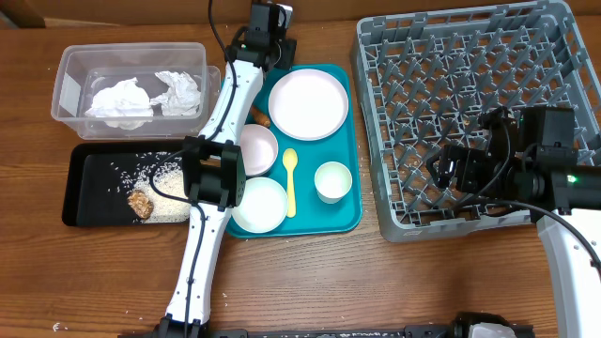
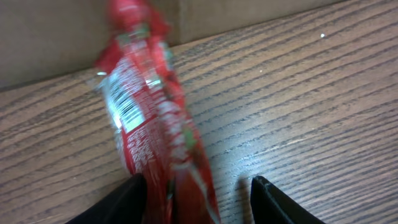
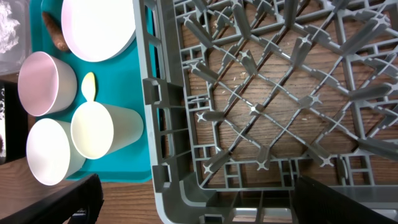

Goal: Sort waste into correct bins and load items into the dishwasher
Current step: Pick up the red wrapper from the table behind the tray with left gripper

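A red snack wrapper [image 2: 149, 106] lies on the wood table between the open fingers of my left gripper [image 2: 198, 190], against the left finger. Overhead, that gripper [image 1: 270, 23] is at the table's far edge and hides the wrapper. My right gripper [image 3: 199, 199] is open and empty above the front left corner of the grey dish rack [image 1: 470, 94]. The clear tub [image 1: 66, 84] holds crumpled napkins [image 1: 120, 99]. The black tray [image 1: 80, 188] holds rice [image 1: 167, 183] and a brown chunk [image 1: 141, 202].
The teal tray [image 1: 352, 202] carries the white plate [image 1: 308, 103], a pink bowl [image 1: 258, 148], a white bowl [image 1: 258, 205], the cup [image 1: 332, 180], the yellow spoon [image 1: 290, 178] and an orange stick [image 1: 258, 116]. A cardboard wall stands behind the wrapper.
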{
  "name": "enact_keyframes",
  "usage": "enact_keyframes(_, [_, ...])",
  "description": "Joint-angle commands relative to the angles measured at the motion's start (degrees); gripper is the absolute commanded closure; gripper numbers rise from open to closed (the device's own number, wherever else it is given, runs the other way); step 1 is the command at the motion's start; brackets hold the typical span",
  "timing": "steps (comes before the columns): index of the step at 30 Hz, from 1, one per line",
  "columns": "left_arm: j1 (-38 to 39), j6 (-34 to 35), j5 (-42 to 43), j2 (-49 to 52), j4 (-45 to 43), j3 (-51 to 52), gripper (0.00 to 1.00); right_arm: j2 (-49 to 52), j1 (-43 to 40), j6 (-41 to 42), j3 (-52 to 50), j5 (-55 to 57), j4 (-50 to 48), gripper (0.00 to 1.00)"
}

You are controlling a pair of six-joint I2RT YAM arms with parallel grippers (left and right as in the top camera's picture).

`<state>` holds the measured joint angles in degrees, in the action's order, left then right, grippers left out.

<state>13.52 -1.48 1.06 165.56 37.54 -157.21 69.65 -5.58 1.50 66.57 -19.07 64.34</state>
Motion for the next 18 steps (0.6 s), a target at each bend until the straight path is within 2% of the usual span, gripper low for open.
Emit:
enact_keyframes(1, [-0.02,-0.24,0.02,1.53,-0.59,-0.44,0.47,-0.17,0.09,-0.04,0.9,0.11,-0.13,0.0])
enact_keyframes(3, [-0.02,-0.22,0.02,1.95,-0.52,-0.44,0.53,-0.17,0.09,-0.04,0.9,0.11,-0.13,0.0])
enact_keyframes(6, [0.0,0.26,0.0,2.03,-0.42,-0.44,0.78,-0.17,0.09,-0.04,0.9,0.11,-0.11,0.0])
enact_keyframes(10, [-0.02,1.66,-0.02,2.03,-1.46,-0.44,0.96,-0.17,0.09,-0.04,0.9,0.11,-0.11,0.0])
enact_keyframes(18, [0.04,4.94,-0.02,-1.46,-1.6,-3.17,0.96,-0.17,0.09,-0.04,0.9,0.11,-1.2,0.0])
